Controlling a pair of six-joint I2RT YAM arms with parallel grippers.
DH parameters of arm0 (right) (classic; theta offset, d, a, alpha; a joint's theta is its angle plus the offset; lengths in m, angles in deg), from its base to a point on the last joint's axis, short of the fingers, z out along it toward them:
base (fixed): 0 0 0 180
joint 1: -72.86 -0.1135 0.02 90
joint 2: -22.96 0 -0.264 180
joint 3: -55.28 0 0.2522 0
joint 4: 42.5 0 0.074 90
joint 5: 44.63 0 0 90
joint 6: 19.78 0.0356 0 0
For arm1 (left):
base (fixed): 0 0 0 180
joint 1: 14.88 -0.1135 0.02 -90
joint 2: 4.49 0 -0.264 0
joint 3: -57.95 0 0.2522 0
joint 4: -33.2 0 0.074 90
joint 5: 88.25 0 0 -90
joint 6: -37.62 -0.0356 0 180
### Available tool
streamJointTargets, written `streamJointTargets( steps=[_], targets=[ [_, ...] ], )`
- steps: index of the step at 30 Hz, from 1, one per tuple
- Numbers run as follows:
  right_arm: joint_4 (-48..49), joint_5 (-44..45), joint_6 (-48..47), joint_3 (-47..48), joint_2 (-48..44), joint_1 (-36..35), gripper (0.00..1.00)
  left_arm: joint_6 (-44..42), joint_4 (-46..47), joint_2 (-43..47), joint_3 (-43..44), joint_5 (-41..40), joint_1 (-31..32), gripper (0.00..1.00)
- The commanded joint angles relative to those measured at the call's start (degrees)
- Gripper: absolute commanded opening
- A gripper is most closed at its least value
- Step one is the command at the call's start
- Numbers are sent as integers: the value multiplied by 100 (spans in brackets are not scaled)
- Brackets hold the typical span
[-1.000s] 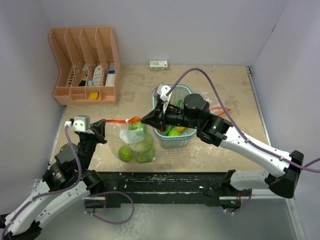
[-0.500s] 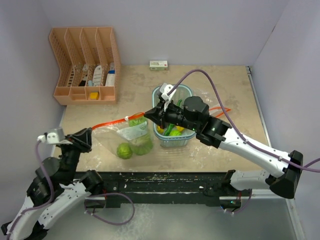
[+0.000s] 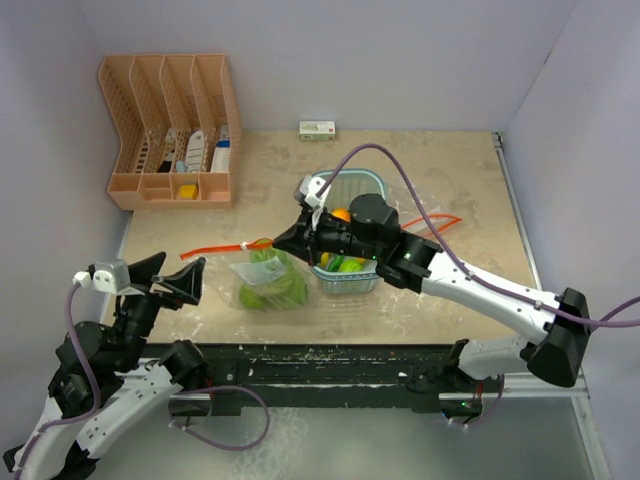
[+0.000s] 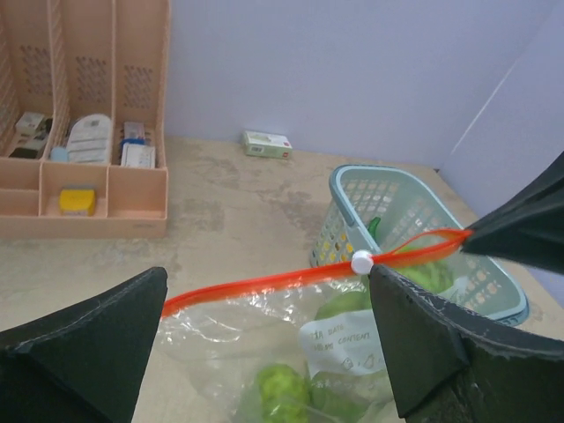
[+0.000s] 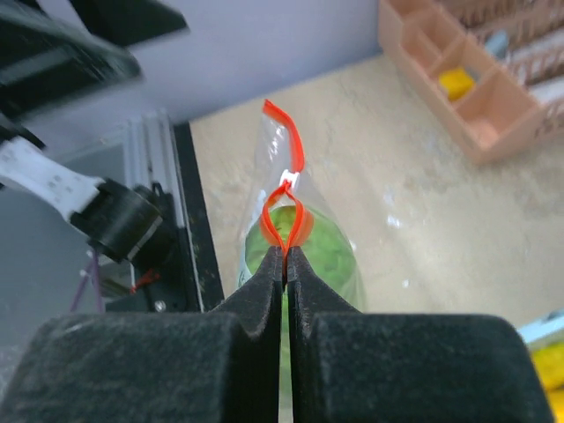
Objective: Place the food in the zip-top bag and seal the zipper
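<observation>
The clear zip-top bag [image 3: 265, 285] hangs in the air from my right gripper with two pale-green cabbages [image 3: 272, 290] inside, also seen as cabbages [image 4: 286, 388]. Its orange zipper [image 3: 215, 247] runs left from my right gripper [image 3: 285, 240], which is shut on the zipper's right end [image 5: 284, 256]. A white slider [image 4: 361, 262] sits near that end, and the zipper [image 5: 286, 207] gapes in a small loop between slider and fingers. My left gripper [image 3: 172, 275] stands wide open just left of the bag, with nothing between its fingers [image 4: 423, 352]. More food [image 3: 340, 262], orange, yellow and green, lies in the teal basket [image 3: 362, 182].
A peach desk organizer [image 3: 170, 130] stands at the back left. A small white-and-green box [image 3: 317, 128] lies by the back wall. An orange strip [image 3: 440, 218] shows right of the basket. The table's front rail [image 3: 320, 355] runs just below the bag.
My left gripper let go of the zipper's left end, opened wide and drew back to the lower left. The bag sank a little but still hangs. My right gripper moved slightly left, still gripping.
</observation>
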State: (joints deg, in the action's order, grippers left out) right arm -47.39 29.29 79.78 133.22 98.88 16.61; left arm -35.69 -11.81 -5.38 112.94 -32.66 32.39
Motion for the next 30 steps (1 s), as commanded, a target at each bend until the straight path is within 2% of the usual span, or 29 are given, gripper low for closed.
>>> streamJointTargets(
  steps=[1,6,9,11,14,23,27,30],
  targets=[
    [502,-391,-63,783,-535,-30,0,-599,531,-111,83,656,-16,99],
    [636,-488,-40,719,-530,-35,0,-597,428,-222,122,755,-16,99],
    [1217,-456,228,-144,-100,-43,0,-563,430,-219,97,781,-16,99],
    [1154,-378,301,-288,384,-107,0,-544,479,-210,69,802,-16,99],
    [908,-75,159,-76,733,-292,0,-544,505,-240,60,846,-18,99],
    [116,-36,-242,1363,-49,-334,0,-744,606,-331,157,1005,-16,99],
    [11,-56,-267,1354,-286,-336,0,-790,615,-379,150,1073,-16,99],
    [15,-35,-244,967,-131,-334,0,-783,629,-403,107,1091,-16,99]
  ],
)
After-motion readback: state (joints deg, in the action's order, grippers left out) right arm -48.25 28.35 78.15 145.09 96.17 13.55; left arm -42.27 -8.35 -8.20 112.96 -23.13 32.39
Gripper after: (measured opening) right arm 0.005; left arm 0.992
